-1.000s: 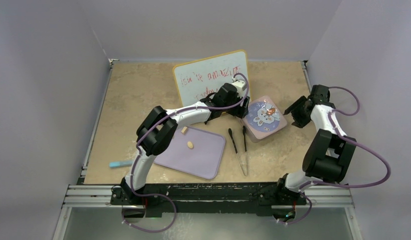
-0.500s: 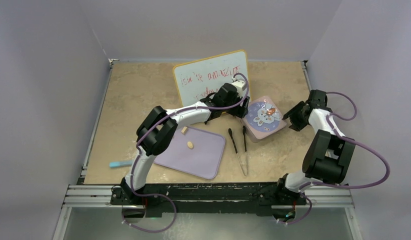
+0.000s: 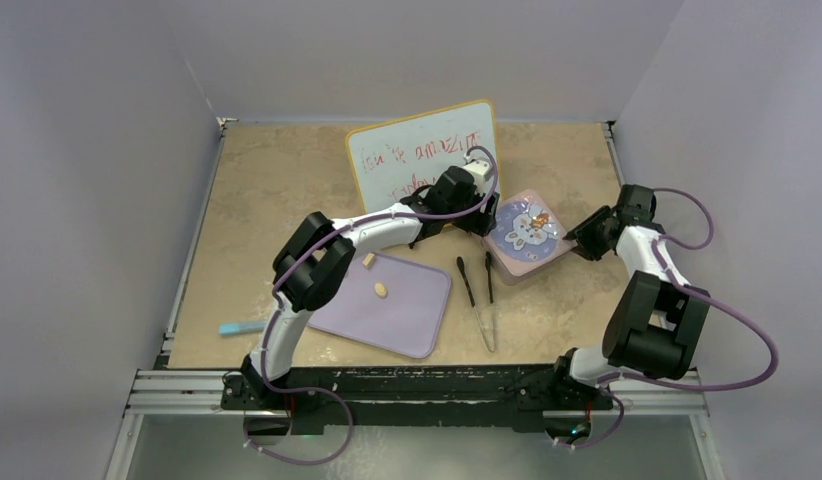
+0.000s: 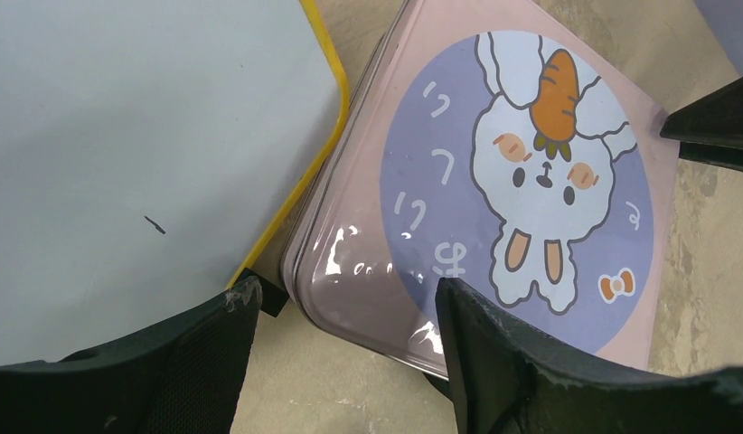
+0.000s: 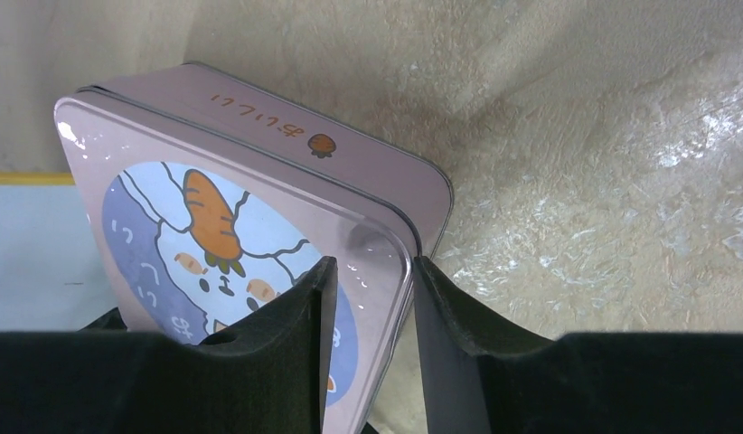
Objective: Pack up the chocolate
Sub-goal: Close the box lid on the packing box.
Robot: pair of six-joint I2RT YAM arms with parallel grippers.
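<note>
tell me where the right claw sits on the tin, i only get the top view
Observer: The right claw straddles a corner of the tin, with one jaw over its top and one outside its side.
Operator: clamped yet
Observer: Cannot tell. The gap is narrow, with the tin's edge in it.
Operator: and the left claw
Observer: The left claw is open. Its jaws stand wide, with the tin's corner by the whiteboard between them.
</note>
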